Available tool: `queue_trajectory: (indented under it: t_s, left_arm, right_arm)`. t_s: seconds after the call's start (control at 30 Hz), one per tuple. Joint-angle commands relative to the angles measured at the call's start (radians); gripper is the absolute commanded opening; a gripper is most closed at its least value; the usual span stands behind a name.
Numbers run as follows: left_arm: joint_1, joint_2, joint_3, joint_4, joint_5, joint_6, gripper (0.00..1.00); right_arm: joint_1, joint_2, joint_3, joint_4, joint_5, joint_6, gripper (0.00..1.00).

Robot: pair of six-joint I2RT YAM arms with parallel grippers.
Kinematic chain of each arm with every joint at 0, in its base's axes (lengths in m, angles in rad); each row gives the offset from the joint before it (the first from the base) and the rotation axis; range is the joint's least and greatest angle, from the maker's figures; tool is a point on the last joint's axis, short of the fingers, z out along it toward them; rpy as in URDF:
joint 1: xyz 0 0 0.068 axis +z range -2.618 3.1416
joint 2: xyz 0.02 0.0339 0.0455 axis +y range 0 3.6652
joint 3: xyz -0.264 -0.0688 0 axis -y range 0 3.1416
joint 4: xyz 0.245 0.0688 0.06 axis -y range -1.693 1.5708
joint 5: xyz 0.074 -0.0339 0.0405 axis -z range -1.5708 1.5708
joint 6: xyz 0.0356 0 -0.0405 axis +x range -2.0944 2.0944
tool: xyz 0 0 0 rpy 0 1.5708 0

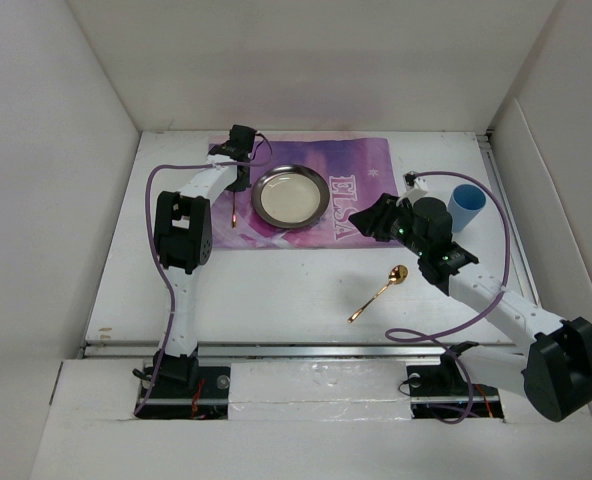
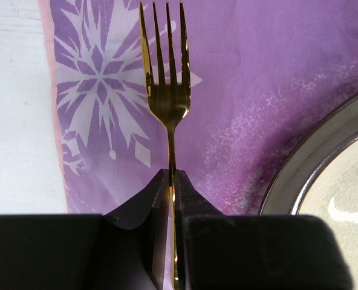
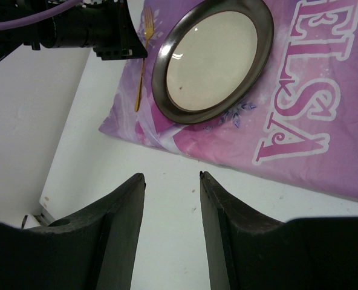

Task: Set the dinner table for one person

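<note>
The left gripper (image 2: 172, 181) is clamped on the handle of a slim gold metal fork (image 2: 168, 90). The fork's long axis runs near to far, tines toward the far wall, over the left strip of a purple snowflake placemat (image 1: 366, 170) lettered "ELSA". A round steel plate (image 1: 290, 195) lies just right of it. The right gripper (image 3: 172, 176) hangs empty with its fingers apart. The flat white dinner table (image 1: 276, 290) lies beneath everything, broader left to right, and carries a gold spoon (image 1: 379, 293) and a blue cup (image 1: 466, 207).
</note>
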Motion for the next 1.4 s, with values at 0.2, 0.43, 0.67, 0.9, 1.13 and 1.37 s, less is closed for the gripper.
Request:
queue_trajectory:
  t_s: [0.2,0.43,0.67,0.9,1.13,1.37]
  left_arm:
    - [-0.001,-0.041,-0.023,0.05,0.006,0.003,0.08]
    - [-0.001,-0.04,-0.036,0.042,0.002,-0.011,0.2]
    - [-0.001,-0.174,-0.019,0.033,-0.017,-0.047,0.3]
    - [-0.12,-0.61,-0.178,0.112,-0.018,-0.107,0.23]
    - [-0.339,-1.117,-0.651,0.235,0.167,-0.207,0.0]
    - [-0.339,-1.547,-0.97,0.269,0.352,-0.268,0.21]
  right_arm:
    - [0.006,-0.003,0.024,0.029,0.033,-0.02,0.47]
    - [0.006,-0.023,0.024,0.016,0.053,-0.023,0.48]
    - [0.006,-0.034,0.021,0.01,0.079,-0.035,0.27]
    - [0.016,-0.052,0.018,-0.034,0.158,-0.04,0.0]
    - [0.025,-0.157,-0.097,-0.264,0.227,0.009,0.0]
    - [0.025,-0.314,-0.248,-0.498,0.142,0.137,0.01]
